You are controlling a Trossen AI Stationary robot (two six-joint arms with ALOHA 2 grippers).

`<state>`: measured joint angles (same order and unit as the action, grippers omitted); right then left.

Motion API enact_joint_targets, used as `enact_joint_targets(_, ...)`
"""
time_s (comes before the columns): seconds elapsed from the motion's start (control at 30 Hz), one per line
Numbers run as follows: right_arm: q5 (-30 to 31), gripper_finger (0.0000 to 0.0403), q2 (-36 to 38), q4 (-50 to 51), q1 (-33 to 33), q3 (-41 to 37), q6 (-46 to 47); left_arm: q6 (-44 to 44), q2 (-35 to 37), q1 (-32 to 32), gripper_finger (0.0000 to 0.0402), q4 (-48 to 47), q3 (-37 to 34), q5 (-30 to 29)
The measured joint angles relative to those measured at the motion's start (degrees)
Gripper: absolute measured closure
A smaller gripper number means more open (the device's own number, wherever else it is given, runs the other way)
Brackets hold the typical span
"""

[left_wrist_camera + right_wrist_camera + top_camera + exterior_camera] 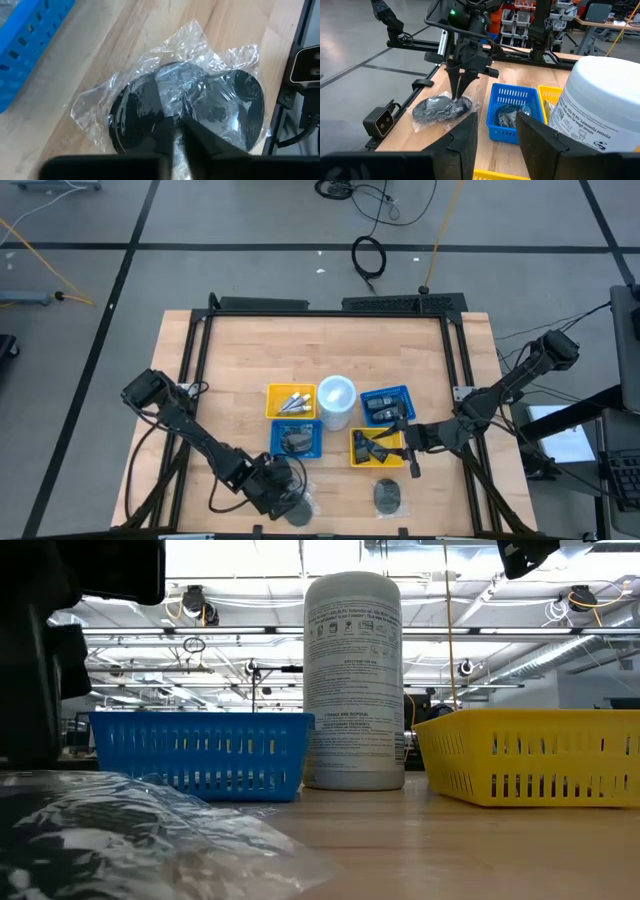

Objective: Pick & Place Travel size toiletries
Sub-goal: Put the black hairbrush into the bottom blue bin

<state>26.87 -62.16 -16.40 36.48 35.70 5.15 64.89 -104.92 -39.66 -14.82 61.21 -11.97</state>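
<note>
Fingers (200,142) pinch wrapped dark round piece (235,100).

Black discs (190,115), clear wrap; apparently 2 blue baskets (296,438).

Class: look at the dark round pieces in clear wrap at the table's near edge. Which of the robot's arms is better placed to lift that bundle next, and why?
The left. Its left gripper is already down on the wrapped dark round pieces, fingers nearly closed at the wrap. The right gripper is open by the yellow basket, farther off.
</note>
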Motion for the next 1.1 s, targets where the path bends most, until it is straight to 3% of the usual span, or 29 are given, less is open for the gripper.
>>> enact_joint_targets(0.07, 0.0, 0.0275, 0.0, 0.0, 0.0, 0.0, 0.0, -0.7, 0.0, 0.0, 0.0389, 0.0, 0.0, -0.7)
enact_joint_targets(0.37, 0.0, 0.0275, 0.0, 0.0, 0.0, 0.0, 0.0, 1.5, 0.0, 0.7, 0.0396, -1.0, 0.0, -1.4)
enact_joint_targets(0.8, 0.0, 0.0275, 0.0, 0.0, 0.0, 0.0, 0.0, 2.3, 0.0, 0.8, 0.0277, 2.4, 0.0, 1.1)
enact_joint_targets(1.1, 0.0, 0.0275, 0.0, 0.1, 0.0, 0.0, 0.0, 4.9, -2.4, 1.0, 0.0239, 3.7, 0.0, 3.3)
